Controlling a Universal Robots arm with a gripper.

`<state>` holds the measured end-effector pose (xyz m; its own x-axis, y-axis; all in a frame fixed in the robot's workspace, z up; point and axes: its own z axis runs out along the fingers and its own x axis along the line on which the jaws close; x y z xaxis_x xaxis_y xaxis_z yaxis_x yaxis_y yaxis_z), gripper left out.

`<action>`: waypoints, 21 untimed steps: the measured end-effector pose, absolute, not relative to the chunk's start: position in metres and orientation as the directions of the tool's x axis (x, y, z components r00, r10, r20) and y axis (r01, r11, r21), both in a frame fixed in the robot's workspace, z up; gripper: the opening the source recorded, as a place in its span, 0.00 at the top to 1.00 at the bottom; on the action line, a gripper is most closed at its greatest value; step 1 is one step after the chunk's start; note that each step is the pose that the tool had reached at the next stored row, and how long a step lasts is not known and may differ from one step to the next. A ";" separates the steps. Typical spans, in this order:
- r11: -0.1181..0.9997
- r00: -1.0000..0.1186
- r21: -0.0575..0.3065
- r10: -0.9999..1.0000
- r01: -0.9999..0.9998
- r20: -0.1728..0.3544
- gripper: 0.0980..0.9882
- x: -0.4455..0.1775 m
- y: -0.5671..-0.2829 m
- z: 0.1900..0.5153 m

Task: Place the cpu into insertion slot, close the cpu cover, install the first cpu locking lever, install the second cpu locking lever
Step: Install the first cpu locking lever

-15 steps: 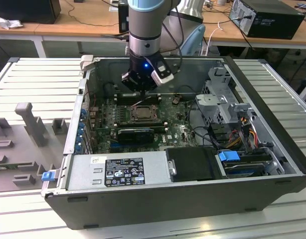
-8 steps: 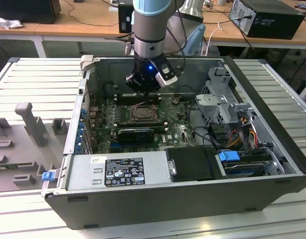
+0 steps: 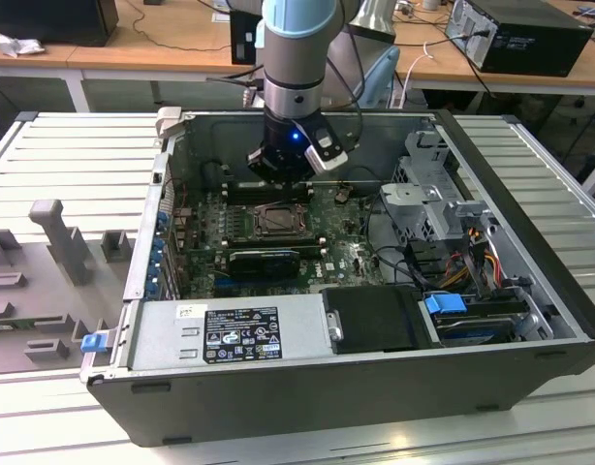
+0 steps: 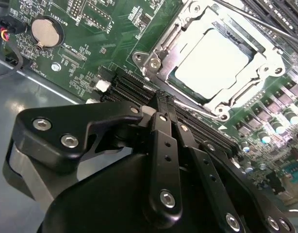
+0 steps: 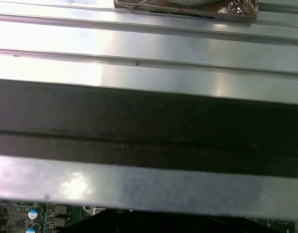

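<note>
The cpu lies silvery face up in the insertion slot on the green board inside the open computer case. The cpu cover, a metal frame with a square window, lies flat around it. One thin wire locking lever runs along the socket edge nearest my fingers, and another runs along the far edge. I cannot tell whether either is latched. My gripper hovers just off the socket over the black memory slots. Its black fingers are pressed together with nothing between them. In the exterior view the gripper hangs just behind the socket.
Black memory slots and a coin battery flank the socket. A black card, the power supply and a drive cage crowd the case. The case's dark wall stands close. Grey fixtures sit on the slatted table.
</note>
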<state>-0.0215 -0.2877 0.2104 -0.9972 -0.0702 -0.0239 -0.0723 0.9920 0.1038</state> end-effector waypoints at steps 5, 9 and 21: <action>0.992 -0.997 0.104 -0.070 -0.072 -0.025 0.99 -0.020 -0.288 0.206; 0.992 -0.997 0.101 -0.070 -0.072 -0.025 0.99 -0.020 -0.288 0.204; 0.993 -0.997 0.094 -0.070 -0.072 -0.025 0.99 -0.020 -0.288 0.200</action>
